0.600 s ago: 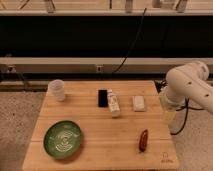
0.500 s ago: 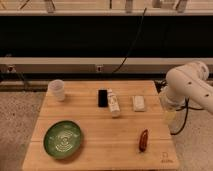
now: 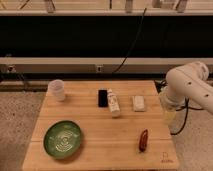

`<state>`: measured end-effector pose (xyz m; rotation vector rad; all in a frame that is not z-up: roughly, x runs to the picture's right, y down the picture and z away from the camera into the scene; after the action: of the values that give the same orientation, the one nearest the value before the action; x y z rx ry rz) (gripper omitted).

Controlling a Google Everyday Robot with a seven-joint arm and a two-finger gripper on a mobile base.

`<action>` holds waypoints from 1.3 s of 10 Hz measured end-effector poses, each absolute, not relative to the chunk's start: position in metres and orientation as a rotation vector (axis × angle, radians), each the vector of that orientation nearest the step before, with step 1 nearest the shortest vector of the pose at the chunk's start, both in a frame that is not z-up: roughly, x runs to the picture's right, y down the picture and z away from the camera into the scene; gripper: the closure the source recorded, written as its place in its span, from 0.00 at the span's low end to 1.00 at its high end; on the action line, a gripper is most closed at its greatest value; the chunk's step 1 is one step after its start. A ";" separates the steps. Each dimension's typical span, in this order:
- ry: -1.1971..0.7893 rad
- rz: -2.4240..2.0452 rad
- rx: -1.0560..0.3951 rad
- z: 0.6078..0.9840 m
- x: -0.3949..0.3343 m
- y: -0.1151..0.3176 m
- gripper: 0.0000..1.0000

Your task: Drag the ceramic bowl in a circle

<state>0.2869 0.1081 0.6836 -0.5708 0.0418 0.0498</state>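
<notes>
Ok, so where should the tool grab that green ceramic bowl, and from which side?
Probably the rim of the ceramic bowl, on its right-hand side in this view, coming down from above with one finger inside and one outside. It sits upright, wide and shallow, so the lip is the pinchable part. The tool hangs open off the right edge of the table, nearest that side.

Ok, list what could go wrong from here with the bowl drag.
The tool hangs by the right edge of the table, far from the bowl at front left. Crossing over, the arm may clip the bottle or the brown item. The bowl sits near the front-left corner, so a wide circle could push it off.
</notes>
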 end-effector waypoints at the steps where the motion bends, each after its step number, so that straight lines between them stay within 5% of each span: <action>1: 0.042 0.050 -0.571 0.684 0.287 0.108 0.20; 13: 0.060 -0.059 -0.557 0.673 0.239 0.113 0.20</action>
<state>0.2388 0.1125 0.6730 -0.5572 0.0604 -0.0592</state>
